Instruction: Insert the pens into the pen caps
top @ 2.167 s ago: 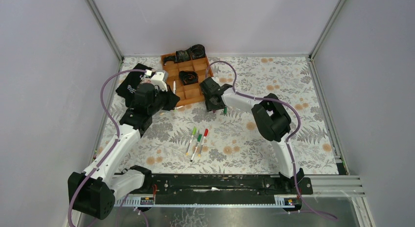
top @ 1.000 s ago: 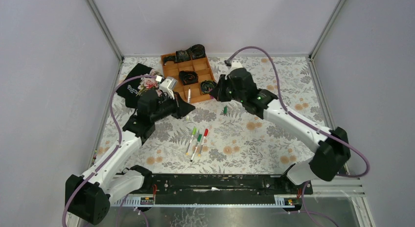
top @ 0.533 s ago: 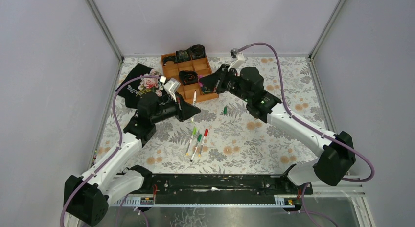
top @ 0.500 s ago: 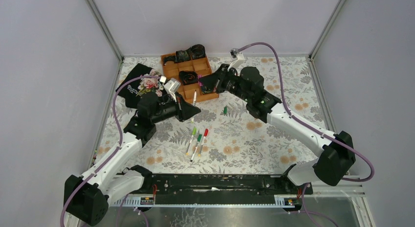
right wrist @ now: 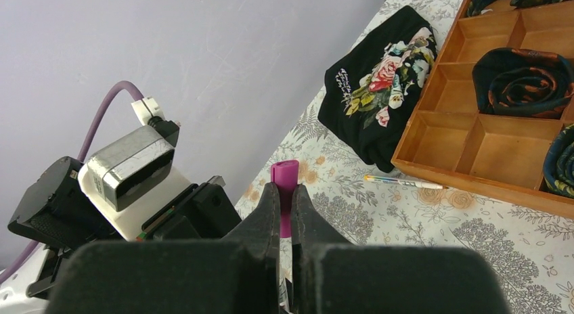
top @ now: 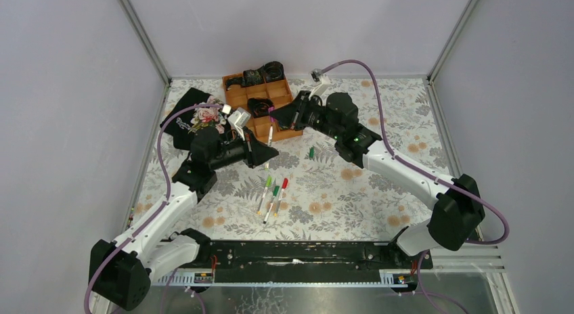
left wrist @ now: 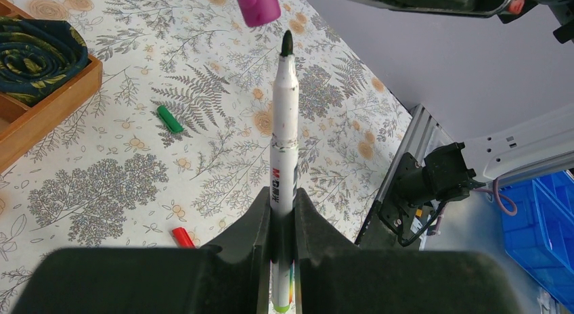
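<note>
1. Left gripper [left wrist: 283, 204] clamped on white pen [left wrist: 285, 124]; dark tip aimed at magenta cap [left wrist: 256, 4], just short of it.
2. Right gripper [right wrist: 284, 200] pinched tight on that magenta cap, in the air by wooden tray [top: 279, 92].
3. Three pens [top: 272, 195] lie mid-mat; green cap [top: 311, 152] lies loose nearby.

**Pens:** five. Three capped [top: 271, 204] lie side by side, one is uncapped [left wrist: 284, 151], and one [right wrist: 404, 182] lies beside the tray.
**Loose caps:** two, one magenta [right wrist: 284, 172] and one green [top: 311, 152].
**Tray** [right wrist: 460, 181]: one.
**Coiled rolls** [right wrist: 521, 70]: five.
**Black shirt** [right wrist: 365, 97]: one.
</note>
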Robot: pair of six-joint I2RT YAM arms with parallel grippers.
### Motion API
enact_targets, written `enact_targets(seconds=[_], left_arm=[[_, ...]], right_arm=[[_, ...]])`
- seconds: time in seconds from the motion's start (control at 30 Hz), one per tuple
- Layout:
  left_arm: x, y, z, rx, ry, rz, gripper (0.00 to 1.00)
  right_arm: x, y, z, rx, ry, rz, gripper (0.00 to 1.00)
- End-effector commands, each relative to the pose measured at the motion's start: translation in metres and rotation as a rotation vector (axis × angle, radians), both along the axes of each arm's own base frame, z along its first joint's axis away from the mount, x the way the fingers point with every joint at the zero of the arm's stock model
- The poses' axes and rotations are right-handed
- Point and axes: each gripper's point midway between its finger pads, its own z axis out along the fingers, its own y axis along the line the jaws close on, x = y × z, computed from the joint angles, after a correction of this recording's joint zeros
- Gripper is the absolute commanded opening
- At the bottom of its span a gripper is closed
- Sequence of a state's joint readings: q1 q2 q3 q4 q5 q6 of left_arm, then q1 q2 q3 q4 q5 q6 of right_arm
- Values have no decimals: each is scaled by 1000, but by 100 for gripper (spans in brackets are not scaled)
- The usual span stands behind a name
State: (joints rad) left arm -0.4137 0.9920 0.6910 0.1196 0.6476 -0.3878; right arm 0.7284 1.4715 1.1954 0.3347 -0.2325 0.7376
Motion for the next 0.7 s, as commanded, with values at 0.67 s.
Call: enact_targets(seconds=[0.67], left_arm=[[0, -2, 12, -32, -53, -4, 0]], right_arm=[[-15, 3, 29, 80, -59, 54, 0]])
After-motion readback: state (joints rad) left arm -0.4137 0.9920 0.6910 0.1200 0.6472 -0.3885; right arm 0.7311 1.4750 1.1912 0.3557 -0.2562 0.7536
